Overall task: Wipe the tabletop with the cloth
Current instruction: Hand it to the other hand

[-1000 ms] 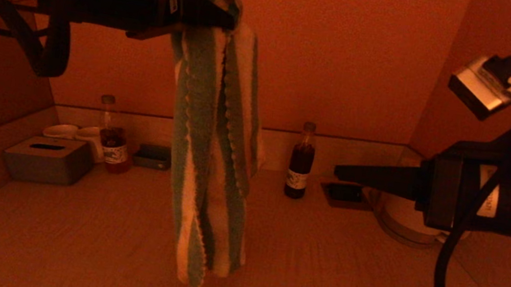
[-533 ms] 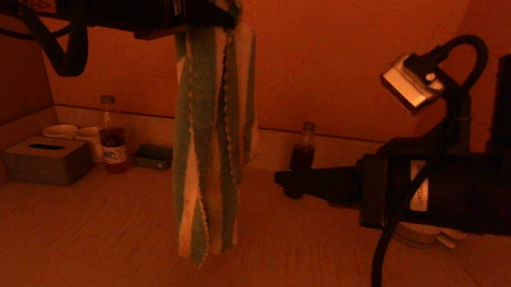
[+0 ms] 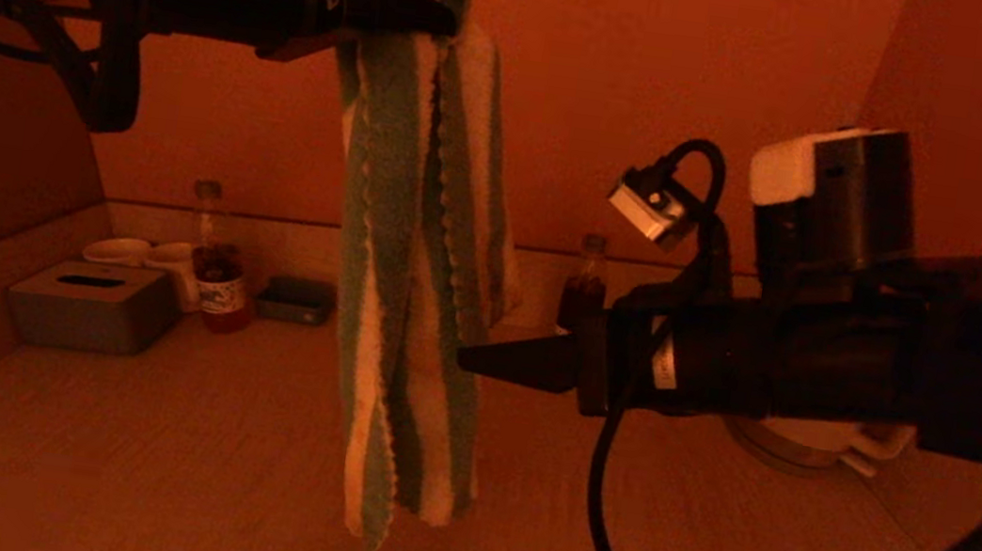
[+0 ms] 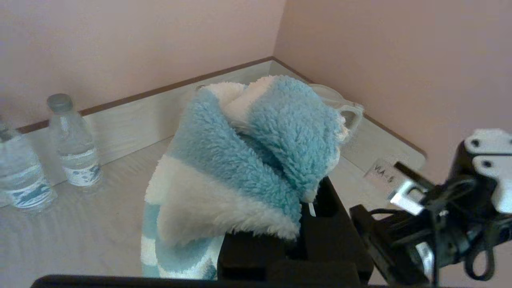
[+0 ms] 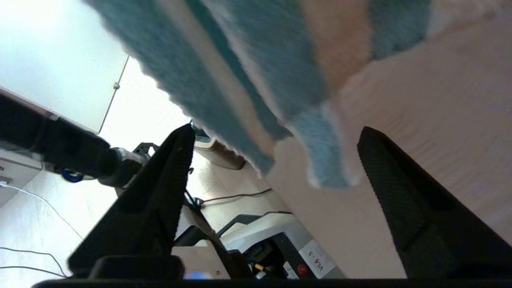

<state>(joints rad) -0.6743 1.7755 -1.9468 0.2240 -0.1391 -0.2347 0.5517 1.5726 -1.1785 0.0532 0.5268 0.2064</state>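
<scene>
The tabletop [image 3: 142, 476] is seen spread across the lower part of the head view, a pale wood-grain surface closed in by walls at the back and on both sides. Above it, the cloth [image 3: 411, 303] is held up in the air: a long fluffy towel striped in blue-green and white, hung in a narrow folded strip whose lower end is seen clear of the surface, near the middle of the table. Its top is bunched in the left gripper [image 3: 412, 14], which is raised high at the upper left of the head view and is clamped on the fabric; in the left wrist view the cloth [image 4: 248, 160] is seen piled over the dark fingers [image 4: 332, 224]. The right gripper [image 3: 480, 359] is reached in from the right at mid height, its tips just beside the hanging strip; in the right wrist view its two fingers [image 5: 160, 200] are spread wide apart with nothing between them, and the cloth [image 5: 256, 80] is seen just ahead of them. Against the back wall are stood a white kettle [image 3: 801, 440], largely hidden by the right arm, a grey tissue box [image 3: 93, 304], two bottles [image 3: 213, 263], white cups [image 3: 138, 256] and a small dark tray [image 3: 295, 299].
</scene>
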